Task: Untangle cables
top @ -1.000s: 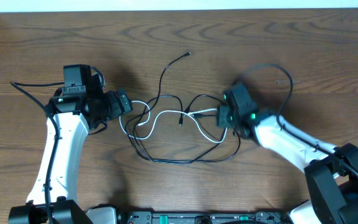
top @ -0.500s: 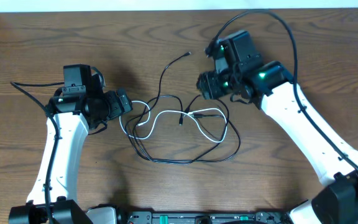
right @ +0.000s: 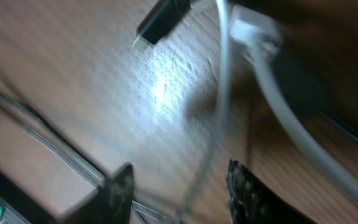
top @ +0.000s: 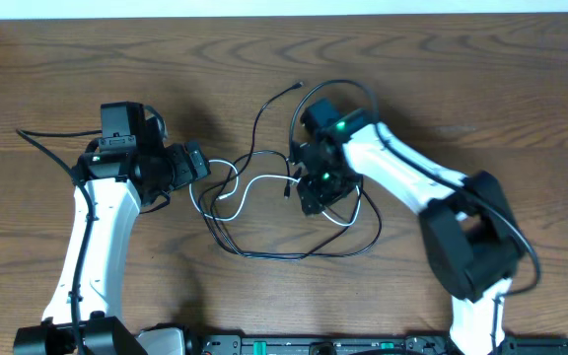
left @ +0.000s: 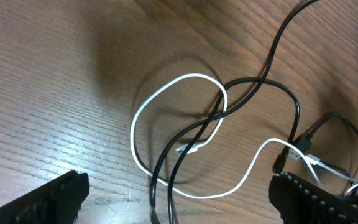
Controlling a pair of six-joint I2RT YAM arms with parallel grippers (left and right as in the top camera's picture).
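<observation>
Wood-grain brown worktop (top: 521, 79); thin black cord (top: 284, 257) looped through thin white cord (left: 194, 75), centre frame. Left hand (top: 197, 161) wide, hovering beside the loops. Right hand (right: 182, 186) part-open, straddling the white cord, likely to lift it free.

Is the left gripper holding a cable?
No: the left gripper stands wide open, white cable and black cable lying loose on the table below it.

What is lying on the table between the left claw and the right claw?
The tangled loops of the white cable and the black cable, crossing each other; the overhead view shows it best.
</observation>
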